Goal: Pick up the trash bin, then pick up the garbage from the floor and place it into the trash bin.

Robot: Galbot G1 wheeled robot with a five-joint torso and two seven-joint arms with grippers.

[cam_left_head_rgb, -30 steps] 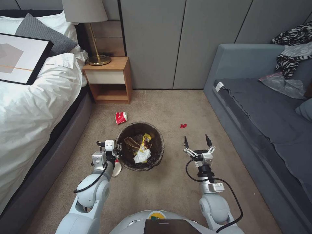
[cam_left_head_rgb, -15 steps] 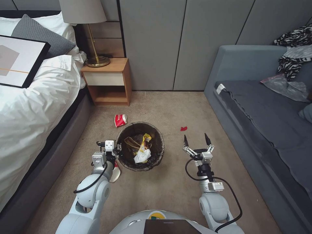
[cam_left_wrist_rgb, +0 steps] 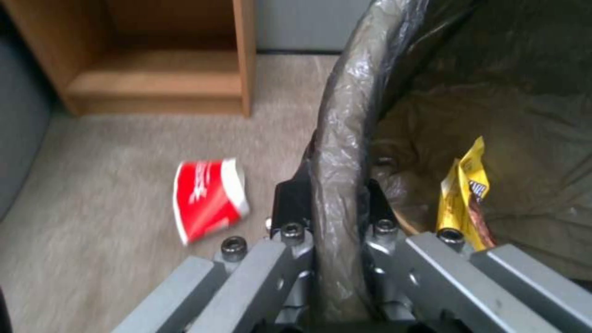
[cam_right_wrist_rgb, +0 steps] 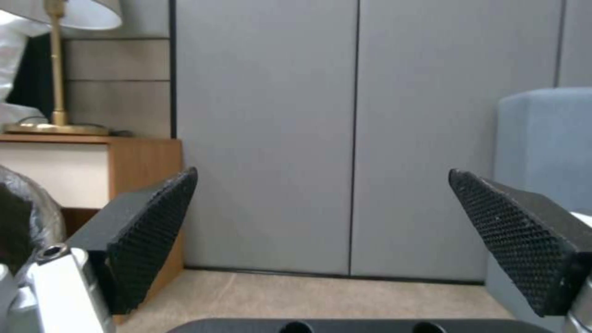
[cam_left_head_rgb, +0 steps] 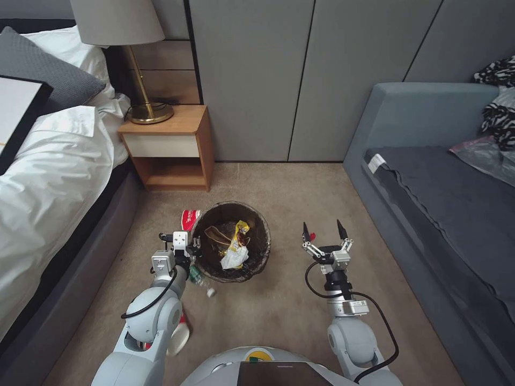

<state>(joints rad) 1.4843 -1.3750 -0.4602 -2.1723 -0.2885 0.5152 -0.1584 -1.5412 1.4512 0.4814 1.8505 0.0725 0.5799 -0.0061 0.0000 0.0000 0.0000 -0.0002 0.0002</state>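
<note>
Fingers (cam_left_wrist_rgb: pixel 290 203) of left gripper (cam_left_wrist_rgb: pixel 333 208) clamp trash bin (cam_left_head_rgb: pixel 262 252) rim.

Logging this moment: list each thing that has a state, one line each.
left gripper: shut on the trash bin's rim
right gripper: open, empty
trash bin: upright, partly filled
red paper cup: on its side, lying on the carpet
bedside table: drawer shut

Head camera looks down from above; both wrist cameras face forward, low, sharing the nightstand (cam_left_head_rgb: pixel 170 147).
</note>
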